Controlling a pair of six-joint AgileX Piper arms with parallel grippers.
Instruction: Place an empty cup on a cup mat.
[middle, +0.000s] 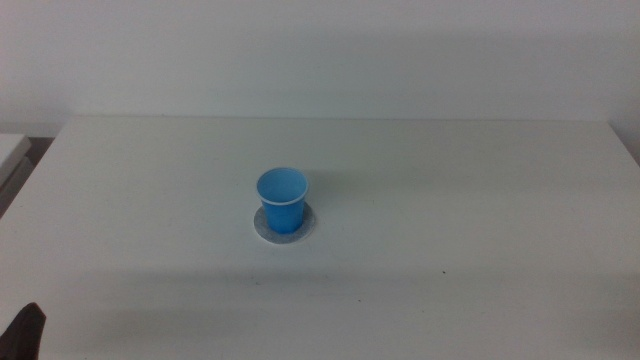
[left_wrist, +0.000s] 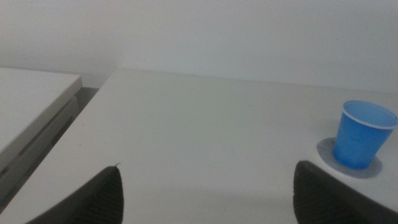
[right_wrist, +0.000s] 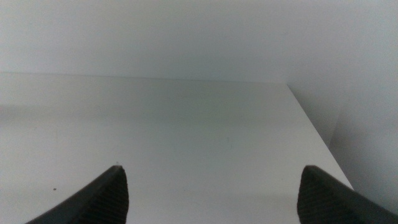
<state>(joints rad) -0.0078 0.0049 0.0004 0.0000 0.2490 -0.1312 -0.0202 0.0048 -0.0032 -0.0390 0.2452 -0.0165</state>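
At tabletop centre, cup (middle: 282, 199) upright on cup mat (middle: 267, 226).

Far left, near the bottom edge of the middle view: left tool (left_wrist: 208, 199) raised above the tabletop, jaws wide apart, empty, well clear of the cup. Centre: cup empty, base inside the mat's grey ring, touching nothing else. Right: right tool (right_wrist: 211, 199) out of the middle view, jaws likewise apart over bare tabletop (right_wrist: 186, 137), holding nothing. Judged: placing step done, task as good as complete; next move calls only for keeping both arms away from the cup.
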